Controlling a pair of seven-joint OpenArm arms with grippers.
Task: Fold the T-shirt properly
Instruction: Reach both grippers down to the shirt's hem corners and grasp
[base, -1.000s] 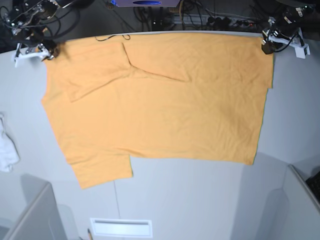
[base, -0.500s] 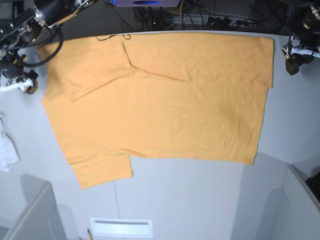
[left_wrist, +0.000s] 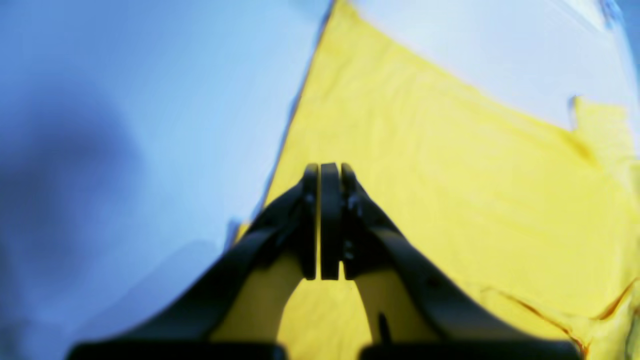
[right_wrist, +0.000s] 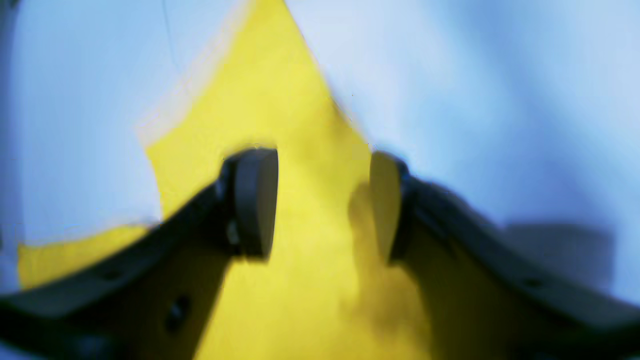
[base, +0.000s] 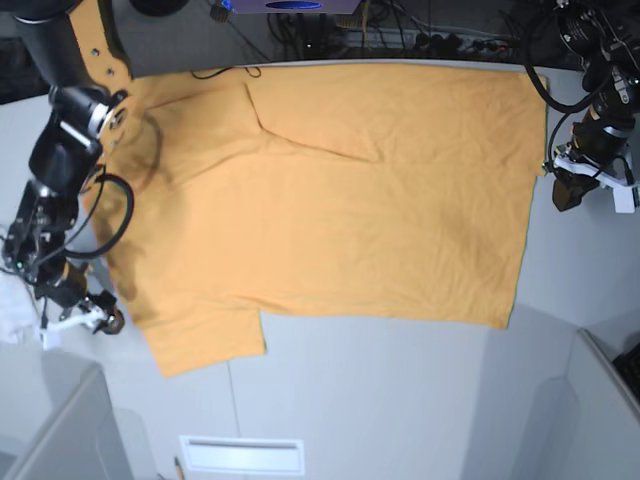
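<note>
Spread over the pale counter, the T-shirt is lying flat, one sleeve folded in across its chest and the other sticking out at the near edge. We are holding our left gripper just beside the shirt's hem edge, jaws pressed together with nothing between them; the fabric is stretching away ahead and to the gripper's right. We are hovering our right gripper by the near sleeve, jaws spread apart, orange cloth showing in the gap below. Beside that gripper, a white cloth is sitting at the counter's rim.
</note>
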